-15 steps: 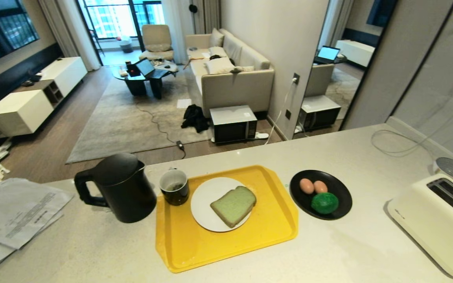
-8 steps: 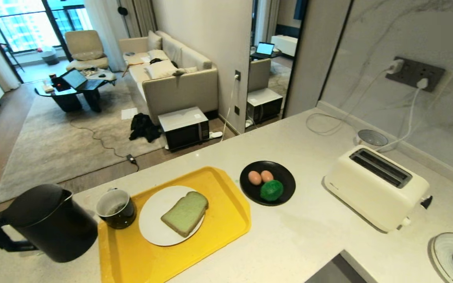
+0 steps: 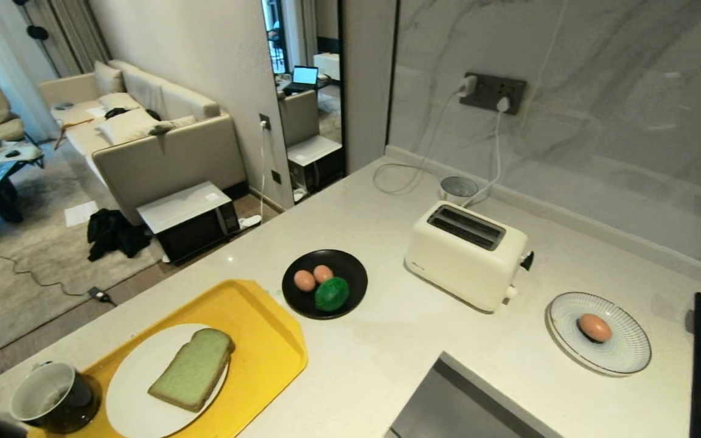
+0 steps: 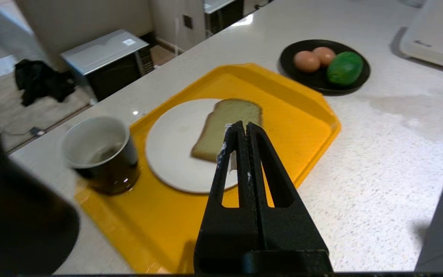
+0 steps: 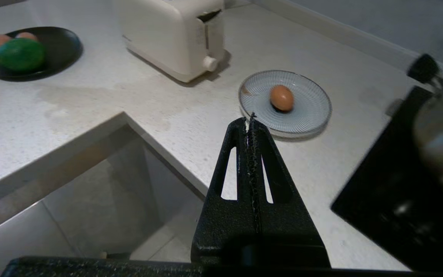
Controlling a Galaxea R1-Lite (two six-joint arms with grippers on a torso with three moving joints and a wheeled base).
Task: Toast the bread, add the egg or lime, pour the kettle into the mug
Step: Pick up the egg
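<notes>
1. The bread (image 3: pixel 192 369) lay on a white plate (image 3: pixel 131 389) on the yellow tray (image 3: pixel 265 340), well left of the toaster (image 3: pixel 463 255).
2. Left gripper (image 4: pixel 240 129) and right gripper (image 5: pixel 249 121) hung with fingers together, holding nothing.
3. Risk: the soft slice could tear or drop over the counter (image 3: pixel 399 328) on the way to the toaster.

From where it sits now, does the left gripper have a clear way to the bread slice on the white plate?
Probably yes. The left gripper hangs shut above the tray, and the bread lies flat and uncovered on the white plate. The mug stands off to one side. The jaws must open first.
</notes>
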